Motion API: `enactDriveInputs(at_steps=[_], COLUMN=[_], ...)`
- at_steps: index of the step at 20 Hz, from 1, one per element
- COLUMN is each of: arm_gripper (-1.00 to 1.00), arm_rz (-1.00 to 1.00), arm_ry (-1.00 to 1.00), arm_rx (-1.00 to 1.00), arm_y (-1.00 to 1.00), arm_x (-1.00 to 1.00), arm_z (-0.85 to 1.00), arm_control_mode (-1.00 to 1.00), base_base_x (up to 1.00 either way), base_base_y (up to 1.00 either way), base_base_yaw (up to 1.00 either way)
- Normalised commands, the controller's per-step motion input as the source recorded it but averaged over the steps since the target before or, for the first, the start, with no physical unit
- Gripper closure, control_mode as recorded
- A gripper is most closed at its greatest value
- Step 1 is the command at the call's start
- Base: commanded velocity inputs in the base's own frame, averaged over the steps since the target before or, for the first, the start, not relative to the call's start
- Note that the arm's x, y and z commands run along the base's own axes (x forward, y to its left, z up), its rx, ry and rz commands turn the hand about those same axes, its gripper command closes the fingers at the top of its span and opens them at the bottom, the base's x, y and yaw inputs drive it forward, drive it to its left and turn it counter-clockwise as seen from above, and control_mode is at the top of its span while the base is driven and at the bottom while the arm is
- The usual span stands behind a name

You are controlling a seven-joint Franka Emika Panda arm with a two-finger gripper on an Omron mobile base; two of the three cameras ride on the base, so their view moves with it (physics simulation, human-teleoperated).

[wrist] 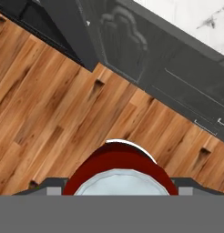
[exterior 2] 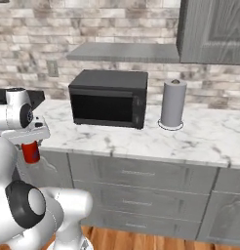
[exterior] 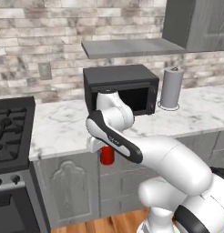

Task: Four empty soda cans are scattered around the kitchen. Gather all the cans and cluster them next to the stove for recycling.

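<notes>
A: What has the gripper [exterior 2: 30,144] got?

B: Its fingers are clamped on a red soda can [exterior: 106,155], held upright in the air.

A: Where, relative to the stove [exterior: 12,132]?

B: Right of it, out in front of the counter [exterior: 68,127] edge and higher than its top, above the wooden floor [wrist: 50,104].

A: So which step?

B: Carrying, I'd judge. Next: keep it above counter height, swing toward the stove, set it down beside it.
</notes>
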Motion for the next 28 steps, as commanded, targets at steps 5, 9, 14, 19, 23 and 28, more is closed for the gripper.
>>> enactDriveInputs(at_steps=[5, 9, 14, 19, 23, 28], arm_gripper=[1.0, 1.0, 1.0, 1.0, 1.0, 1.0], arm_rz=[0.0, 0.0, 0.0, 0.0, 0.0, 0.0], arm_ry=[0.0, 0.0, 0.0, 0.0, 0.0, 0.0], arm_rx=[0.0, 0.0, 0.0, 0.0, 0.0, 0.0], arm_y=[0.0, 0.0, 0.0, 0.0, 0.0, 0.0], arm_x=[0.0, 0.0, 0.0, 0.0, 0.0, 0.0], arm_z=[0.0, 0.0, 0.0, 0.0, 0.0, 0.0], arm_control_mode=[1.0, 1.0, 1.0, 1.0, 1.0, 1.0], base_base_x=[0.51, 0.47, 0.49, 0.34, 0.14, 0.13], base_base_y=[0.56, 0.59, 0.55, 0.5, 0.39, 0.22], base_base_yaw=[0.0, 0.0, -0.02, 0.0, -0.02, -0.01])
